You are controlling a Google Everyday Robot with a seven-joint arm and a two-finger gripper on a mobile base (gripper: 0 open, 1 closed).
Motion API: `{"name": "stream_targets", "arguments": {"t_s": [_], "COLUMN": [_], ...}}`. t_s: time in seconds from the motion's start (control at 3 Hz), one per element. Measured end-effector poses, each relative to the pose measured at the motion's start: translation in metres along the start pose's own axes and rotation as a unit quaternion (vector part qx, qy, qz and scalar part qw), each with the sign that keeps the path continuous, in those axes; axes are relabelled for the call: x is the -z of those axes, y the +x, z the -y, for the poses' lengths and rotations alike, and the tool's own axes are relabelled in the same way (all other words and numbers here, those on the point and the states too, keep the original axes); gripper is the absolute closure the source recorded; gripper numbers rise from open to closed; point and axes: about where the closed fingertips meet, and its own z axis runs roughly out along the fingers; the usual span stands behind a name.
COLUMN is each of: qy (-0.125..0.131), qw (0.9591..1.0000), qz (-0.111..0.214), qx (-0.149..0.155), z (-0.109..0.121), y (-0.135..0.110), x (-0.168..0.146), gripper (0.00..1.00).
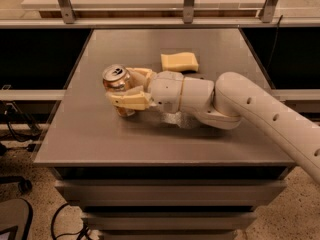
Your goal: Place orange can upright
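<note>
1. I am reaching my arm (265, 116) in from the 4 o'clock corner of the grey table (150, 141), with the white wrist housing (180, 93) lying low across the middle of the top.
2. I am holding my gripper (120, 84) out toward 9 o'clock from the table's centre, roughly halfway between the centre and the left edge.
3. I am clamping the orange can (116, 79) between my two cream fingers: one finger (140, 73) is pressing the can's side at 12 o'clock, and the other (126, 100) is pressing across it at 6 o'clock. The jaws are standing about as far apart as the can is wide.
4. The can is sitting in my grip upright. Its silver pull-tab top is facing up, while its base is pointing down toward the table.
5. The can's lower end is showing just below my lower finger, very close to the tabletop; I cannot tell whether it is touching the surface.
6. A pale yellow sponge (179, 61) is lying flat at about 1 o'clock from the can, beyond my wrist and apart from both the can and my fingers.
</note>
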Motion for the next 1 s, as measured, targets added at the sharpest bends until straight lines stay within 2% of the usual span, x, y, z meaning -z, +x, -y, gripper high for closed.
{"name": "stream_targets", "arguments": {"t_s": [0.33, 1.0], "qy": [-0.001, -0.005], "qw": [1.0, 0.9999], "qz": [0.006, 0.007], "qx": [-0.002, -0.008], "z": [0.0003, 0.0013], "y": [-0.0006, 0.0], "x": [-0.0015, -0.0027], "gripper": [0.82, 0.36]}}
